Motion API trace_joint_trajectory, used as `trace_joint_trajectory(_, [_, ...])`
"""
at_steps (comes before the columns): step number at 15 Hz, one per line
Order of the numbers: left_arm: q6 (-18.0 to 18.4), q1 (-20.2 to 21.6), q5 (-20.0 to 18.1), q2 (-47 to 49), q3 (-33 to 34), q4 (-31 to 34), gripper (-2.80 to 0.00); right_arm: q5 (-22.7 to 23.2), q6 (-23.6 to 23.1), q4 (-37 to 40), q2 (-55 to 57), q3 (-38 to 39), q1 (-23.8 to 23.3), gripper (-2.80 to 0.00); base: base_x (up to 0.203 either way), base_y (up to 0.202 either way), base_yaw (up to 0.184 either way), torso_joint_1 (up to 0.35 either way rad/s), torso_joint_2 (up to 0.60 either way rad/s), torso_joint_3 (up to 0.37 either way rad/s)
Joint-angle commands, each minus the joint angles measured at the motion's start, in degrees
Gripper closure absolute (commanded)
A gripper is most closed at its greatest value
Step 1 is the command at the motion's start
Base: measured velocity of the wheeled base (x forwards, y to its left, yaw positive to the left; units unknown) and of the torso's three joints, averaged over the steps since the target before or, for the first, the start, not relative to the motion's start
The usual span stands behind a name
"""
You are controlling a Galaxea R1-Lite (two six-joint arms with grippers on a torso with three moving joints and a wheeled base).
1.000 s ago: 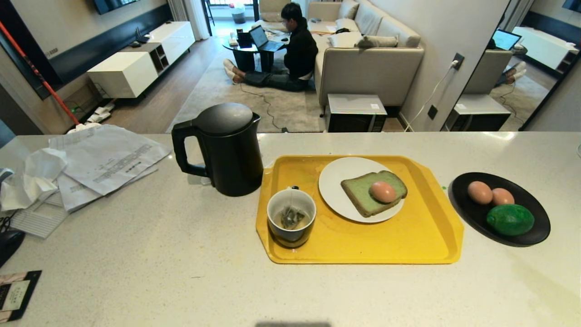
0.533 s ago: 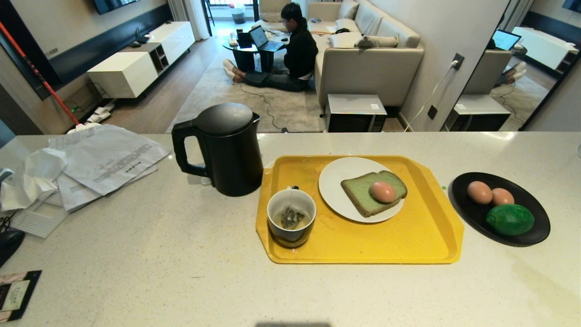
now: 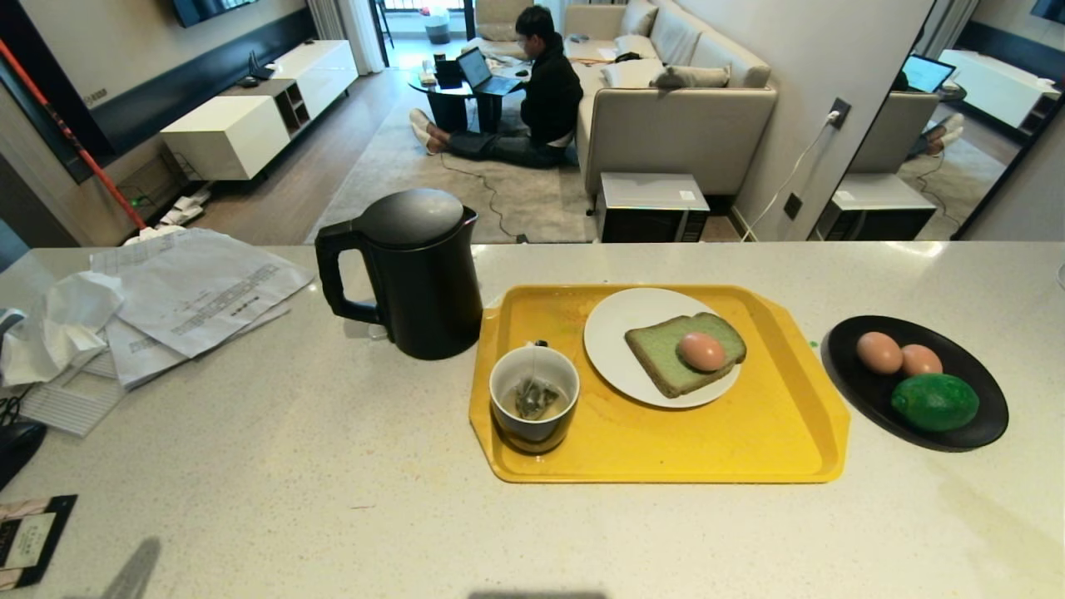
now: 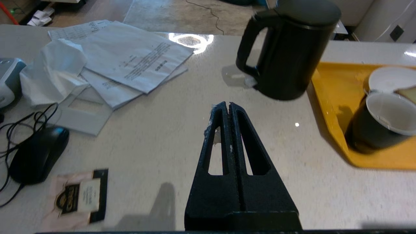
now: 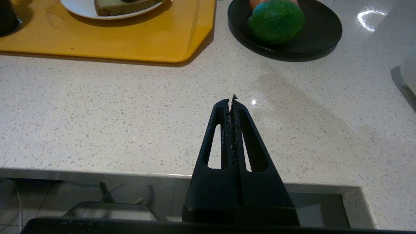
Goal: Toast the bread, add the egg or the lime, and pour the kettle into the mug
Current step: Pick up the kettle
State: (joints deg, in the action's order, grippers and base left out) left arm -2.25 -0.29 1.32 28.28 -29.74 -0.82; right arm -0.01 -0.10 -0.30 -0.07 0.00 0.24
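The black kettle (image 3: pixel 416 270) stands on the counter, left of the yellow tray (image 3: pixel 749 441). On the tray the mug (image 3: pixel 534 399) holds a tea bag in liquid. Beside it a white plate (image 3: pixel 611 333) carries the green bread (image 3: pixel 661 358) with an egg (image 3: pixel 701 351) on top. Two more eggs (image 3: pixel 879 352) and the lime (image 3: pixel 935 403) lie on a black plate (image 3: pixel 982 420) to the right. My left gripper (image 4: pixel 229 104) is shut and empty over bare counter, short of the kettle (image 4: pixel 289 52). My right gripper (image 5: pixel 231 99) is shut and empty near the counter's front edge.
Loose papers (image 3: pixel 191 291), a black mouse (image 3: pixel 12 449) with its cable and a small packet (image 3: pixel 29 541) lie on the counter's left side. A person (image 3: pixel 545 91) sits on the floor beyond the counter. Bare counter lies in front of the tray.
A grey blurred shadow has appeared at the bottom left edge of the head view. Kettle, mug, plates and food have not moved.
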Motion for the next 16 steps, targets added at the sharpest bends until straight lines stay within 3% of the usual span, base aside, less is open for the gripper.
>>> trace_joint_trajectory(1, [-0.8, 0.42, -0.04, 18.87, -4.08, -8.11, 0.0, 0.01, -0.04, -0.05, 0.07, 0.06, 0.02, 0.0, 0.0, 0.0, 0.0, 0.0, 0.0, 0.0])
trace_joint_trajectory(4, [-1.11, 2.19, -1.13, 31.16, -5.38, -20.93, 0.0, 0.01, 0.01, -0.05, 0.07, 0.09, 0.02, 0.0, 0.0, 0.0, 0.0, 0.0, 0.0, 0.0])
trace_joint_trajectory(5, [-1.07, 3.23, -3.54, 32.27, -4.03, -22.84, -2.8, 0.01, 0.0, -0.05, 0.07, 0.09, 0.02, 0.0, 0.0, 0.0, 0.0, 0.0, 0.0, 0.0])
trace_joint_trajectory(6, [-1.09, 4.45, -6.29, 32.71, -2.57, -23.43, -2.8, 0.01, -0.08, -0.05, 0.07, 0.0, 0.02, 0.0, 0.0, 0.0, 0.0, 0.0, 0.0, 0.0])
trace_joint_trajectory(10, [-1.55, 5.74, -8.54, 38.0, -1.09, -23.9, -2.8, 0.01, -0.03, -0.05, 0.07, 0.0, 0.02, 0.0, 0.0, 0.0, 0.0, 0.0, 0.0, 0.0])
trace_joint_trajectory(16, [-1.48, 7.74, -16.46, 50.21, -0.92, -26.83, -2.8, 0.01, -0.06, -0.05, 0.07, 0.0, 0.02, 0.0, 0.0, 0.0, 0.0, 0.0, 0.0, 0.0])
